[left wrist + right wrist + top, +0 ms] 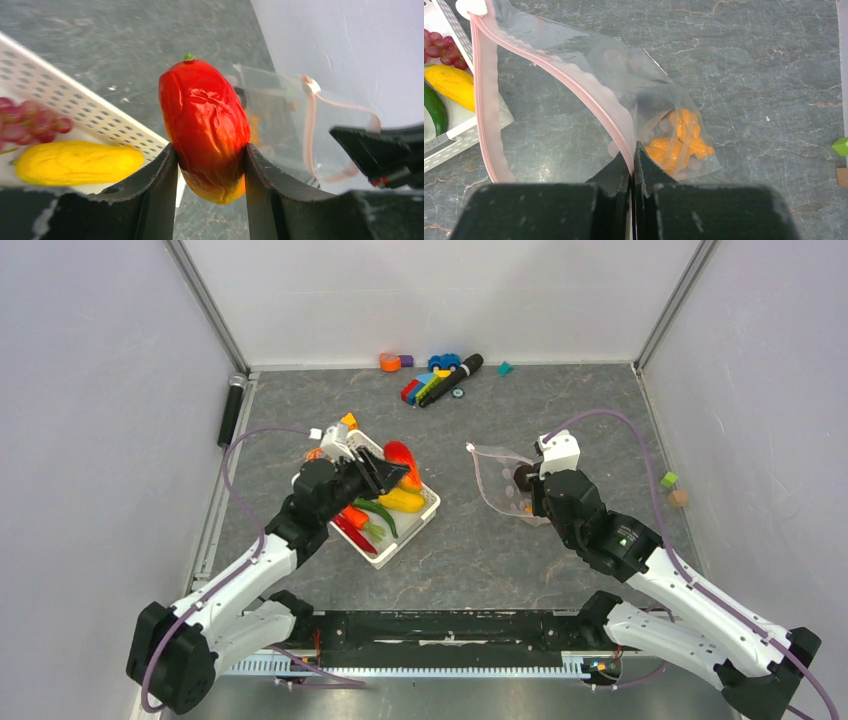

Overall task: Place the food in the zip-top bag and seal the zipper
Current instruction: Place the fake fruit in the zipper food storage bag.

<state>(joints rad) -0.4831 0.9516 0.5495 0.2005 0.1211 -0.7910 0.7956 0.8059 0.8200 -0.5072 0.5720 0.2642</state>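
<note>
Left gripper (pixel 210 148) clamps red mango (pixel 202 112), long axis along its fingers (pixel 155 185), stem outward; right gripper (pixel 633 152) pinches zipper (pixel 486 115)

Prob. a robotics lab (white panel walls (pixel 90 390), grey tabletop (pixel 470 550)).

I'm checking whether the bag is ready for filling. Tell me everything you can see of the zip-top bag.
The zip-top bag is clear, soft plastic with faint pale dots and a pink zipper strip along its mouth, carrying a white slider at one end. The mouth gapes open. The right tool is shut on one mouth edge, holding it up, while the bottom seems to rest on the grey table. Orange food pieces lie inside near the bottom corner.
</note>
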